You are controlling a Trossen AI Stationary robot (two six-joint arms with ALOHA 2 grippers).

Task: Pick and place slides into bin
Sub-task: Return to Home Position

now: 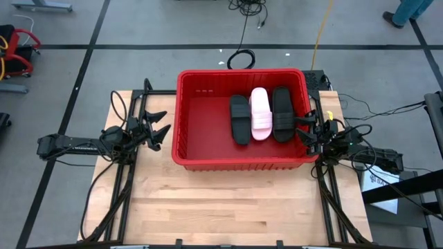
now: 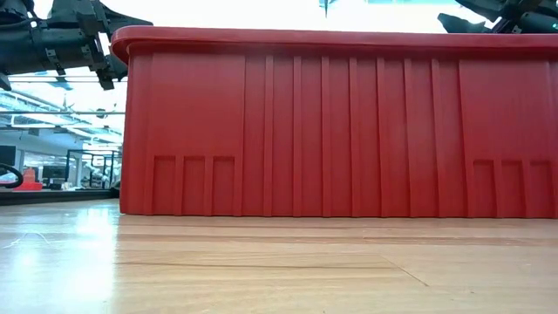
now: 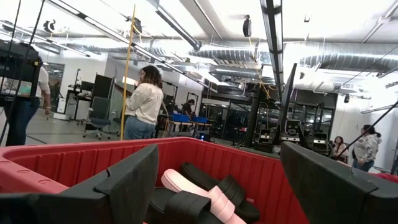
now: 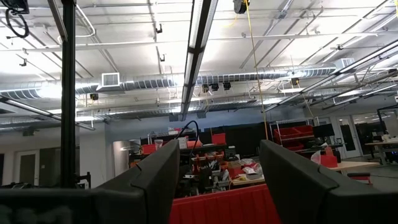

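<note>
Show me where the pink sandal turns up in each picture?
High view: pink slide in the red bin's right half, between two black slides.
Low view: not visible; bin wall hides it.
Left wrist view: inside the bin, among black slides.
Right wrist view: not in it.
Shared landmark: the red bin.

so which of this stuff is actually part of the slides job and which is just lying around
Job: red bin; in it left black slide, pink slide, right black slide; left gripper, open, beside the bin's left wall; right gripper, open, beside its right wall.
Lying about: black cable beyond the table; yellow cord there; people in the room behind.
</note>
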